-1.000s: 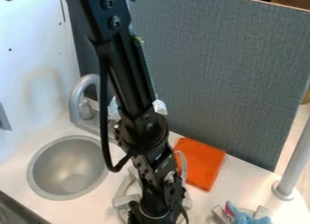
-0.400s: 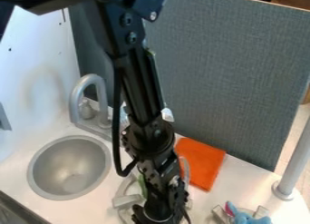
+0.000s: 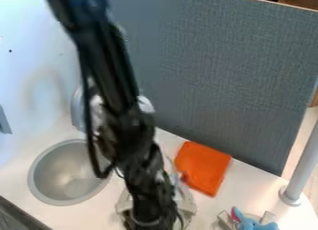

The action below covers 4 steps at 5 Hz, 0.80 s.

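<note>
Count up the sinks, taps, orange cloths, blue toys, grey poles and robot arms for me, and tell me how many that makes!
Sink: 1
Tap: 1
Orange cloth: 1
Blue toy: 1
Grey pole: 1
Robot arm: 1
Total: 6
</note>
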### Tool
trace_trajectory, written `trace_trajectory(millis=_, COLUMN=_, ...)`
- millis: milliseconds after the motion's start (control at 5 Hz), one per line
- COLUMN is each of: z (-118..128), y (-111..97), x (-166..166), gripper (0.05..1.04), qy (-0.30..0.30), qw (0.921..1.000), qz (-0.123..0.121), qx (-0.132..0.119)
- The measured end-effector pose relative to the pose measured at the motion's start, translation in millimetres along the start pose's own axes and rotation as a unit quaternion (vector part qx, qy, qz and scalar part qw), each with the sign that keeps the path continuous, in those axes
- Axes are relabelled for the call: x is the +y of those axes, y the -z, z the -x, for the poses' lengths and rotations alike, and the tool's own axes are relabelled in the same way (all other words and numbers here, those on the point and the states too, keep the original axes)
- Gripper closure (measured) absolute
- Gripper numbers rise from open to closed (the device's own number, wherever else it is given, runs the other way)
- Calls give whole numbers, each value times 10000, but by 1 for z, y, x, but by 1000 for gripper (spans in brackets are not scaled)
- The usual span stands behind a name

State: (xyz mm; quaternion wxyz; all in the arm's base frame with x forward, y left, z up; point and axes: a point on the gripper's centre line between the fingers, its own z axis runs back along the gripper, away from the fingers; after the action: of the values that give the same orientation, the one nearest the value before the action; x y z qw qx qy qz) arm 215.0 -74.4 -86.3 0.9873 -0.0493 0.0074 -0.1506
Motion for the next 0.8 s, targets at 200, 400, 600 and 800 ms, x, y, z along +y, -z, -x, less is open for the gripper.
trace_trajectory(millis=200, z=10, y=-24, x=7, gripper=644, qy=-201, qw=9993, qz=105, qx=-285)
trace_trajectory(millis=400, z=26, y=-30, x=22, gripper=644, qy=-615, qw=9980, qz=-28, qx=-123)
trace_trajectory(millis=600, z=48, y=-28, x=67, gripper=644, qy=-1638, qw=9858, qz=-324, qx=196)
trace_trajectory(millis=800, z=70, y=-33, x=111, gripper=644, qy=-2393, qw=9694, qz=-353, qx=405)
